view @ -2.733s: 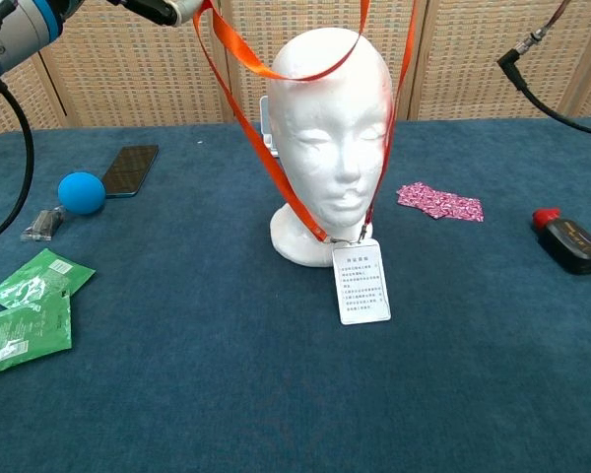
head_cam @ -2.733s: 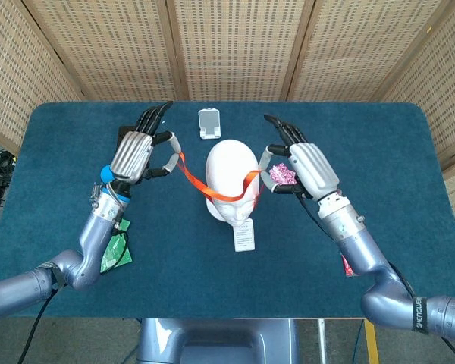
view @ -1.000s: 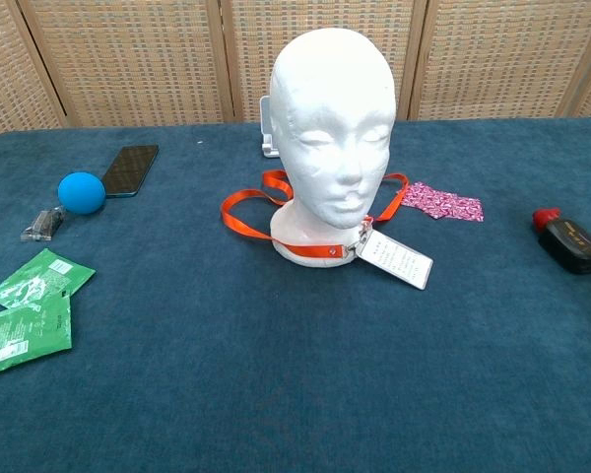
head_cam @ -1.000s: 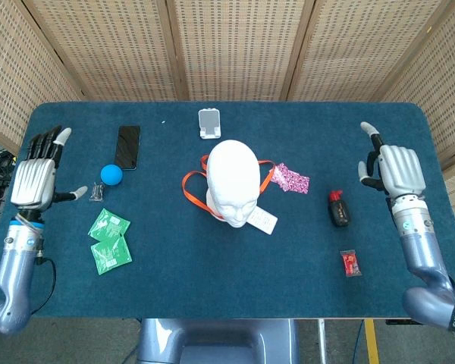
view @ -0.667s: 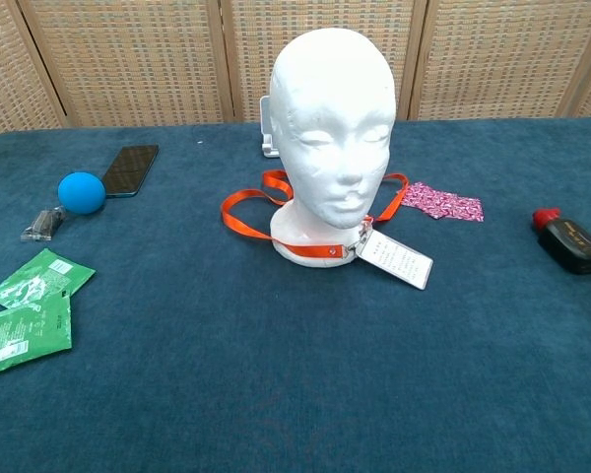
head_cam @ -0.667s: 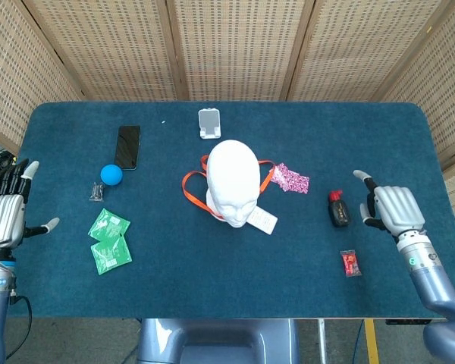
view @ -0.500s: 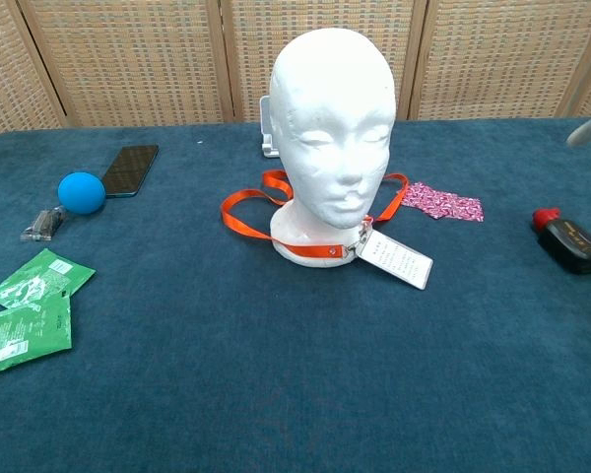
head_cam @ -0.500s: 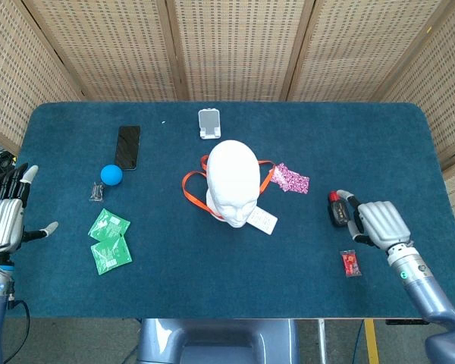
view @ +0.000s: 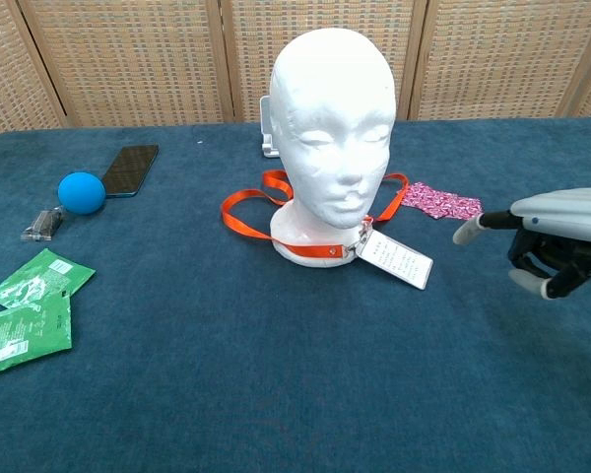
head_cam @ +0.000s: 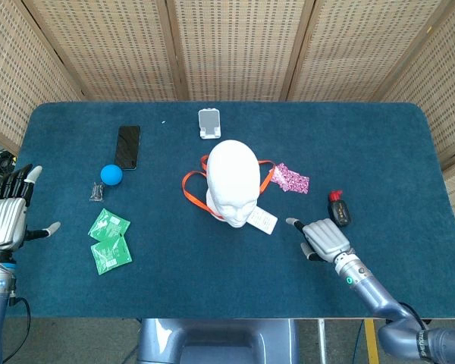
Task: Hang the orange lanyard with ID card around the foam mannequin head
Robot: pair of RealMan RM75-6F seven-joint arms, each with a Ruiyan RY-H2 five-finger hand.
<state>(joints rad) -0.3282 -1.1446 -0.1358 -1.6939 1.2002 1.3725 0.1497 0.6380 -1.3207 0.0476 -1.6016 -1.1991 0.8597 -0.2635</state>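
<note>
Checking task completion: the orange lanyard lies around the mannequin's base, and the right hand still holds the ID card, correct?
Not quite. The orange lanyard does circle the foam mannequin head, but the right hand holds nothing; the ID card lies apart from it, as the chest view shows.

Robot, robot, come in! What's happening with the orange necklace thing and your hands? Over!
Left robot hand open, off to the side. Right robot hand empty, fingers curled, near the ID card. Orange lanyard lies looped round the foam mannequin head base. Nothing blocking.
</note>
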